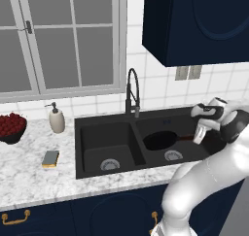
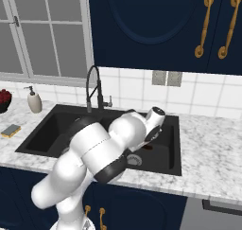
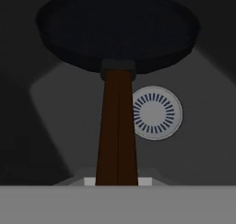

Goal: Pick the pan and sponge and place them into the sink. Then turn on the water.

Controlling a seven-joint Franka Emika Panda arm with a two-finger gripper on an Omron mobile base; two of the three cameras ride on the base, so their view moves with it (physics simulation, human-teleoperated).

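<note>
tool gripping pan handle — over sink drain

White-and-grey marbled counter, running along the tiled wall over dark blue cabinets. Set into it, a black double-basin sink, with a round silver drain in the left basin. Left of the sink, lying flat on the marble, a small sponge with grey-green top and yellow edge. Behind it, near the wall, an upright beige soap dispenser. At the far left edge, a dark bowl of red fruit. Right of the sink, bare marble.
</note>
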